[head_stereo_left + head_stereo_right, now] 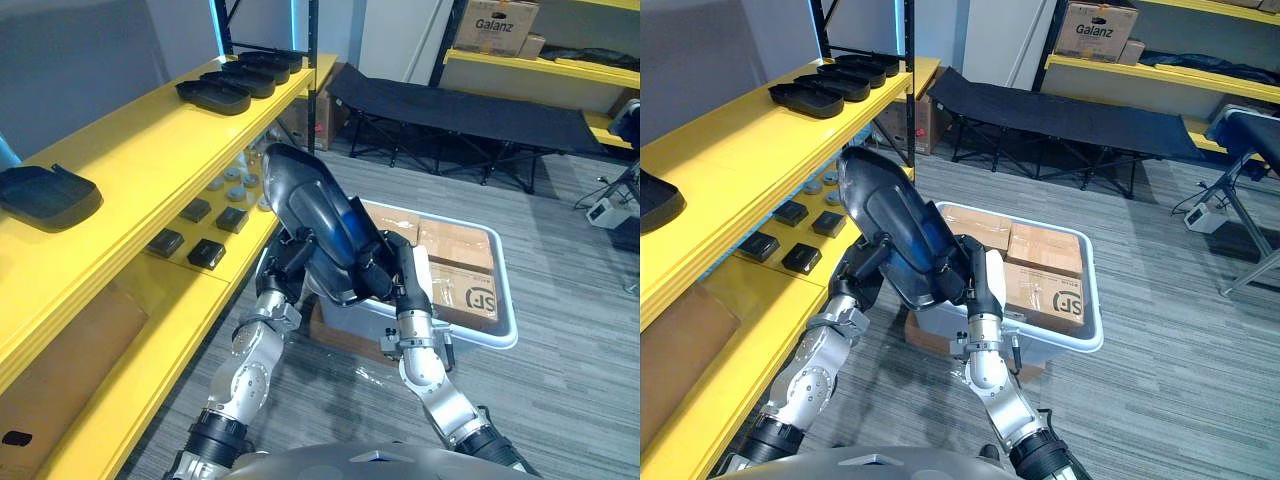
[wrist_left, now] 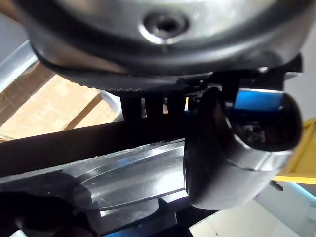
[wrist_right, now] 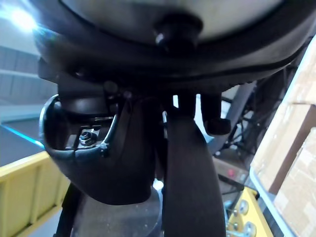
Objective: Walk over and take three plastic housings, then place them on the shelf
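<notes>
One plastic housing (image 1: 315,215) is held up in the left eye view, clamped between the left hand (image 1: 288,262) and the right hand (image 1: 398,272). Its upper end tilts toward the yellow shelf (image 1: 150,140) at the robot's left, and it is not yet set down. The top board already carries a row of housings (image 1: 240,78) at the far end and a lone housing (image 1: 45,195) near the robot. I cannot tell which of these count toward the three, so at least this placement is left. Between the row and the lone one lies a long bare stretch, the likely landing place, though the board's front edge has to be cleared first.

In the right eye view, a white bin (image 1: 1070,343) of cardboard boxes stands on the floor just beside the right arm and hems in that side. A black cot (image 1: 1070,110) stands further off. Small black parts (image 1: 800,258) lie on the lower board, near the held piece.

In the left wrist view, the thumb (image 2: 217,148) curls over the housing's rim with the fingers (image 2: 154,106) behind it, so this hand is grasping.

In the right wrist view, fingers (image 3: 212,111) and thumb hook round the housing's edge, likewise grasping.
</notes>
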